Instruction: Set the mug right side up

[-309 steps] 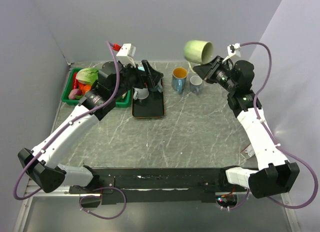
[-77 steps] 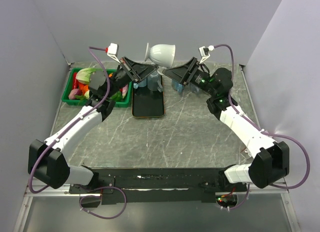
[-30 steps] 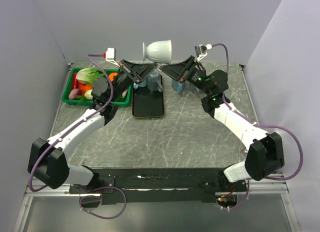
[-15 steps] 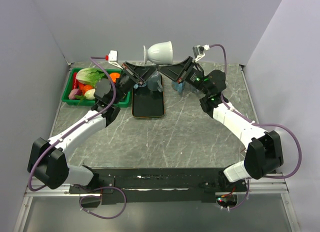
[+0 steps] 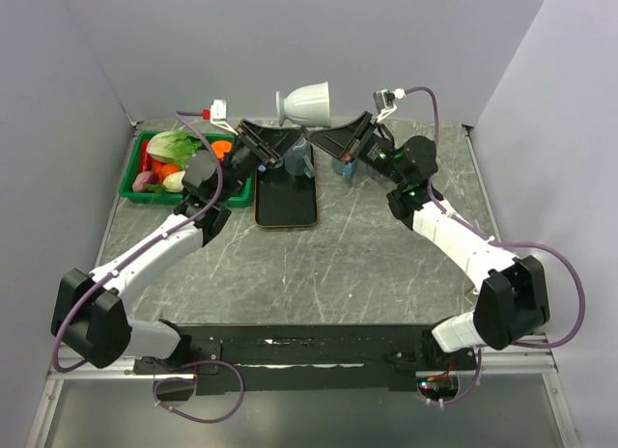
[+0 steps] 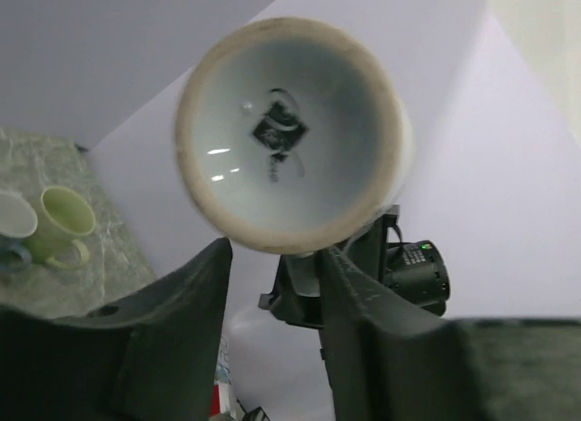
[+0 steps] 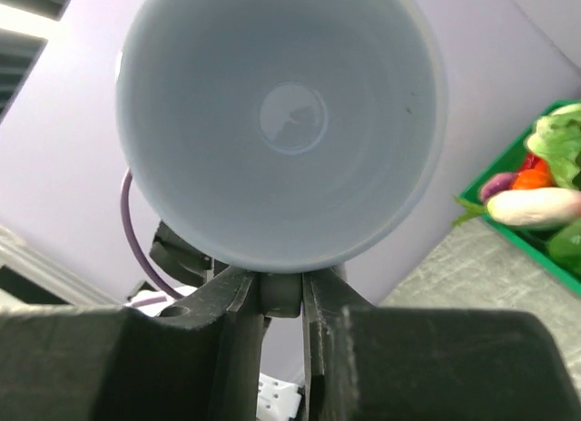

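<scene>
The white mug (image 5: 307, 101) is held sideways in the air above the back of the table. Its mouth faces my right gripper and its narrow base faces my left gripper. My right gripper (image 5: 317, 132) is shut on the mug's handle (image 7: 280, 295), just under the body. The right wrist view looks into the mug's inside (image 7: 281, 122). My left gripper (image 5: 288, 139) is open, its fingers spread just below the mug's base end. The left wrist view shows the mug's recessed underside (image 6: 289, 135) with a dark stamp. The right gripper (image 6: 363, 276) is behind it.
A black tray (image 5: 286, 202) lies under the grippers with a bluish cup (image 5: 300, 159) on its far end. A green bin (image 5: 132, 179) of vegetables stands at the back left. More mugs (image 5: 345, 164) stand at the back, including a pale green one (image 6: 60, 223).
Ten seconds ago my right gripper held a green mug up at the right and my left was at the tray. Over the last second the left gripper began to open under the white mug.
</scene>
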### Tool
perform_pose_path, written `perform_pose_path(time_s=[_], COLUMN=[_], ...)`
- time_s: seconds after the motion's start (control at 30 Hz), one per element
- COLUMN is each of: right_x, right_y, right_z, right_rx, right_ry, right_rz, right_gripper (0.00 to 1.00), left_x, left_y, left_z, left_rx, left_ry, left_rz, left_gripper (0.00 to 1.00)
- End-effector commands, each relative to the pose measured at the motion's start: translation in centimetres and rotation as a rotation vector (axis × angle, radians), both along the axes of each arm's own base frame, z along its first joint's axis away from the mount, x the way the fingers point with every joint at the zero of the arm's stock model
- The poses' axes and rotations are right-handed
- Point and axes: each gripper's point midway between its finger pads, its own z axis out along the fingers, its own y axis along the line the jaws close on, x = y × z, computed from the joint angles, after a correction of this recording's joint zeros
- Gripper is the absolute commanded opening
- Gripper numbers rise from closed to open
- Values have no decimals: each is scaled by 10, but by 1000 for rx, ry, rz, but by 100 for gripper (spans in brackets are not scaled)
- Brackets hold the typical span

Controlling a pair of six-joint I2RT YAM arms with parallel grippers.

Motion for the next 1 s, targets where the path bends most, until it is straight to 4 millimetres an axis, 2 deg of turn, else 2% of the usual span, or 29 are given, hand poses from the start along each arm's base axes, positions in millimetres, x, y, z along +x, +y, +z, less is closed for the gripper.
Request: perform_pose_path(time_s=[0.0, 0.03, 0.07, 0.1, 0.13, 0.2, 0.27, 0.33, 0.4, 0.43, 0.5, 0.57, 0.6, 0.63, 0.73, 0.83, 0.97], right_x=[25, 24, 27, 26, 29, 34, 43, 45, 52, 56, 63, 71, 74, 75, 77, 79, 85], right_y=[-23, -27, -31, -35, -40, -54, -71, -86, -106, -118, -148, -179, -203, -219, -269, -310, -343], right_z=[5, 4, 5, 8, 2, 1, -11, -7, -21, -17, -38, -48, -63, -70, -97, -120, -154], right_rx=[-46, -66, -89, -104, -137, -180, -253, -281, -382, -405, -525, -602, -651, -683, -799, -888, -934], right_ry=[-40, -31, -53, -62, -34, -43, -14, -28, 2, 3, 61, 101, 162, 194, 283, 377, 483], right_rz=[-218, -235, -275, -297, -323, -396, -472, -530, -609, -661, -745, -836, -886, -923, -1055, -1142, -1167], right_gripper=[0, 0, 0, 0, 0, 0, 0, 0, 0, 0, 0, 0, 0, 0, 0, 0, 0], left_x=[-56, -55, -54, -53, -52, -50, -51, -50, -45, -44, -37, -31, -27, -24, -15, -10, -5], left_y=[-12, -11, -11, -11, -11, -13, -11, -11, -11, -11, -11, -12, -12, -12, -13, -13, -12], left_z=[31, 30, 27, 25, 23, 15, 13, 8, 0, -1, -2, -14, -13, -23, -32, -44, -53], left_rx=[29, 31, 41, 54, 62, 88, 99, 120, 161, 172, 206, 263, 274, 307, 353, 392, 437], left_ry=[-174, -170, -159, -155, -150, -123, -125, -120, -90, -83, -82, -42, -31, 7, 39, 80, 117], left_rz=[-143, -130, -130, -123, -118, -120, -116, -109, -89, -82, -54, -38, -26, -24, -2, 6, 22], left_gripper=[61, 76, 83, 87, 95, 99, 96, 96, 96, 96, 96, 96, 96, 96, 96, 96, 96])
